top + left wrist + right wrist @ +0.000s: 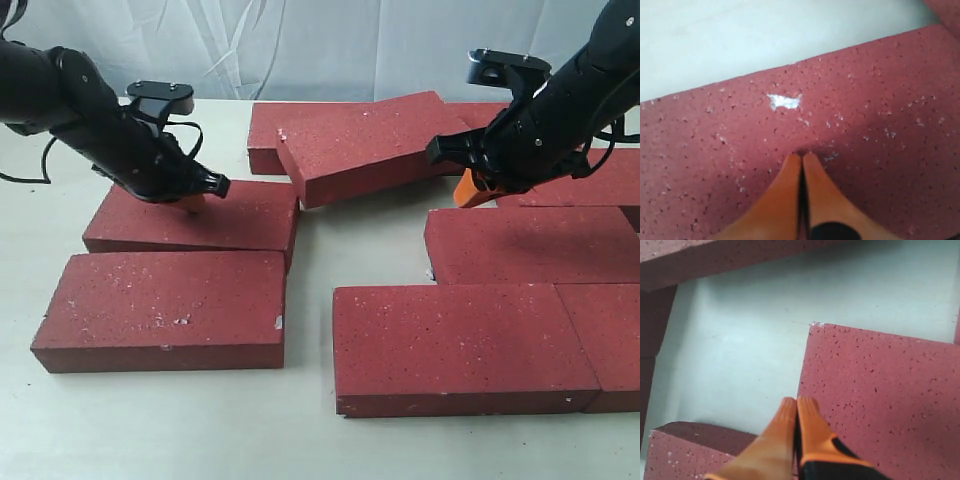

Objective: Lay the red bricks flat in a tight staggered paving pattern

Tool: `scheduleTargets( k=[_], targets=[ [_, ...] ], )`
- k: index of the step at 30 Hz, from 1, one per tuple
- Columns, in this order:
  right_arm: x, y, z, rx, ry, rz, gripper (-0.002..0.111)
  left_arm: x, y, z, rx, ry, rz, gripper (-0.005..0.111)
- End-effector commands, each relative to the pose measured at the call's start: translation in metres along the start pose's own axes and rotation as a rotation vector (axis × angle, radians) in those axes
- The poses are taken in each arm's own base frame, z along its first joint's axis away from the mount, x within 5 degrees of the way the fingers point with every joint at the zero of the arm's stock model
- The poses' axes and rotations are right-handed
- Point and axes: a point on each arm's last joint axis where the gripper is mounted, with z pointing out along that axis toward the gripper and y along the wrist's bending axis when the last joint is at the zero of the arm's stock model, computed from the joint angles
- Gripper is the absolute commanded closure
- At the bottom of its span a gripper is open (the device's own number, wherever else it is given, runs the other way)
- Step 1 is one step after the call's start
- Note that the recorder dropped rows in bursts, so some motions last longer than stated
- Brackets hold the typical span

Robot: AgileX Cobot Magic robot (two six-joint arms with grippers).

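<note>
Three dark-red, white-flecked rectangular paving bricks lie flat along the near side of a pale surface [300, 440]. The near left brick [165, 305] stands alone. Across a gap, the near right brick [455, 340] sits tight against an edge brick [612, 340], which is cut off at the right.

Just behind the near left brick lies the middle left brick [230, 225], slightly skewed. The left tool [193, 203], orange-tipped on a black arm, is clenched on nothing, with its tips pressed onto this brick's top. Its wrist view shows the fingertips [787, 180] together on the speckled face, near a white chip [785, 101].

The middle right brick [530, 245] lies flat against the far side of the near right brick. The right tool [467, 192] is likewise clenched and empty, poised at this brick's far left corner. In its wrist view the closed fingertips [810, 415] sit at the brick's edge, but they hover clear of it.

Farther back, a tilted brick [375, 150] lies askew and appears to rest partly on the far left brick [268, 130]. A far right brick [600, 180] lies behind the right arm. A white curtain [330, 50] closes the scene.
</note>
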Motion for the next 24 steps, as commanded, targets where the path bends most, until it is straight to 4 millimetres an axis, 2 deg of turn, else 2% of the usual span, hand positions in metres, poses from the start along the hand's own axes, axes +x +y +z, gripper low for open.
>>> scheduleTargets(
  k=[1,9,16,24],
  targets=[
    [0.001,0.002,-0.003,-0.011,0.012,0.003,0.109,0.018,0.001,-0.001,0.039,0.177,0.035,0.107],
    [0.002,0.004,-0.006,-0.027,0.023,0.005,0.109,0.027,-0.007,-0.005,0.121,0.214,0.091,0.107],
    [0.002,0.007,-0.016,-0.029,-0.004,-0.005,0.109,0.037,-0.015,-0.021,0.159,0.192,0.085,0.107],
    [0.002,0.009,-0.022,-0.031,-0.018,-0.009,0.109,0.026,-0.026,-0.044,0.211,0.063,0.091,0.107]
  ],
)
